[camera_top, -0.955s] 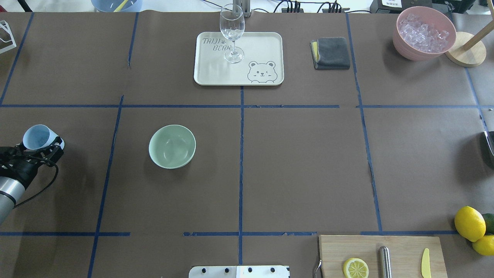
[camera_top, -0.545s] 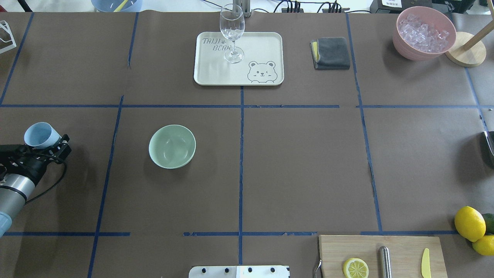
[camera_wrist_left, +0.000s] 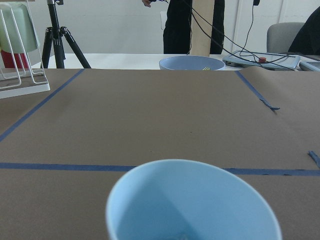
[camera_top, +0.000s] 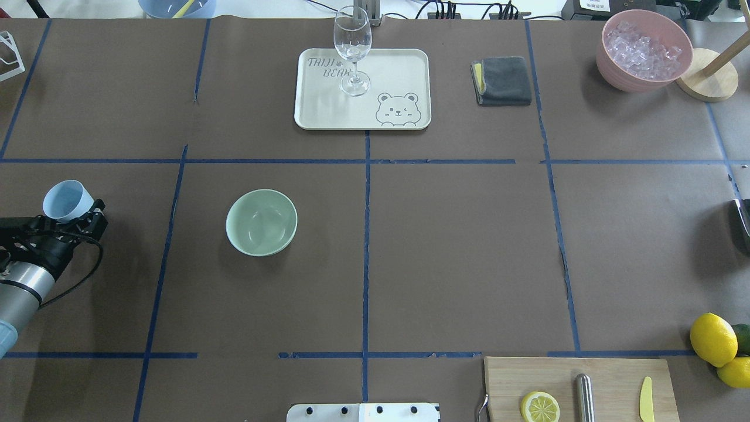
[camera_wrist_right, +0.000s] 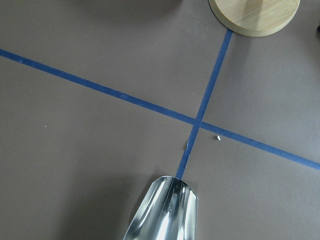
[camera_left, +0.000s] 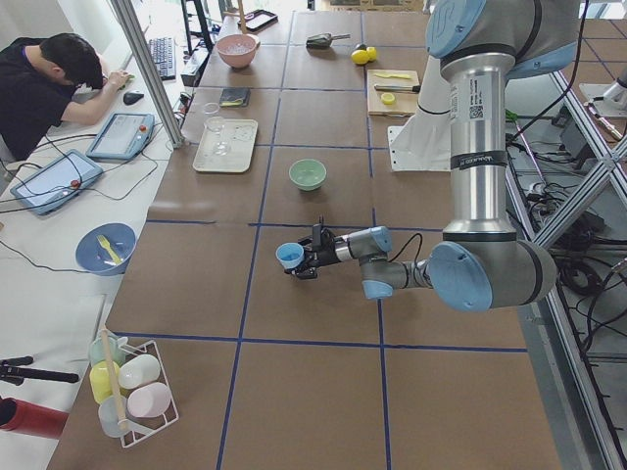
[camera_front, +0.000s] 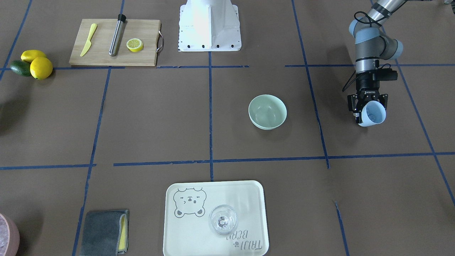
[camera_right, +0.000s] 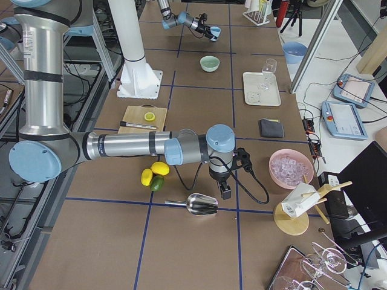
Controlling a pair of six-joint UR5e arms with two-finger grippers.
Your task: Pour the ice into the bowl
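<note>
My left gripper [camera_top: 82,215] is shut on a light blue cup [camera_top: 67,200] at the table's left edge, just above the surface. The cup tips slightly, its mouth facing away from the arm. From the left wrist view the cup [camera_wrist_left: 192,200] fills the bottom, and I cannot make out the ice inside. The pale green bowl [camera_top: 261,222] stands empty to the right of the cup, well apart from it, also clear in the front view [camera_front: 267,111]. The right arm's wrist [camera_right: 221,175] hovers over a metal scoop [camera_wrist_right: 165,212]; that gripper is open.
A cream tray [camera_top: 328,111] with a wine glass [camera_top: 352,44] sits at the back centre. A grey cloth [camera_top: 502,80] and a pink container [camera_top: 643,50] of whitish lumps lie further right. A cutting board [camera_top: 609,375] and lemons [camera_top: 713,339] occupy the near right.
The left gripper has pushed the cup a little forward and to the right, toward the bowl's side. The bowl has not moved.
</note>
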